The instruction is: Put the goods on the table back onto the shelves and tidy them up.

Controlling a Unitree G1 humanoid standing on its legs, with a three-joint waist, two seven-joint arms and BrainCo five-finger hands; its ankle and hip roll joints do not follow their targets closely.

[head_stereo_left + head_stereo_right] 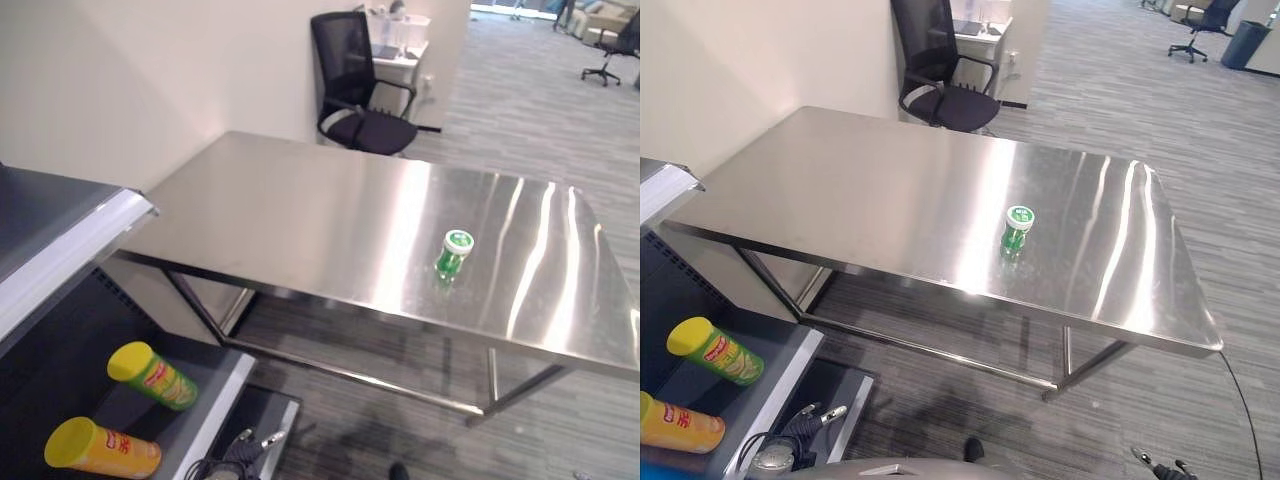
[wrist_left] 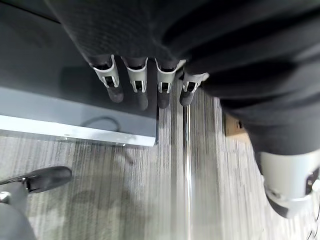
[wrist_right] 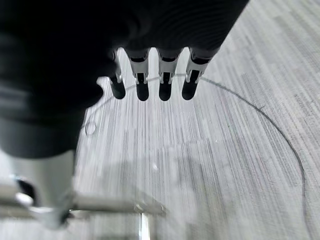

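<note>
A small green bottle with a white and green cap (image 1: 453, 254) stands upright on the steel table (image 1: 300, 210), towards its right side. Two yellow-lidded canisters stand on the lower shelf (image 1: 218, 398) at the left: a green one (image 1: 155, 375) and an orange one (image 1: 100, 447). My left hand (image 2: 137, 80) hangs low beside the shelf's base, fingers straight and holding nothing. My right hand (image 3: 165, 80) hangs over the carpet, also with straight fingers and nothing in it. Both hands are well below the table top and far from the bottle.
The shelf's upper board (image 1: 60, 240) juts out at the left, close to the table's near-left corner. A black office chair (image 1: 355, 90) stands behind the table by the wall. Grey carpet runs to the right of and beyond the table.
</note>
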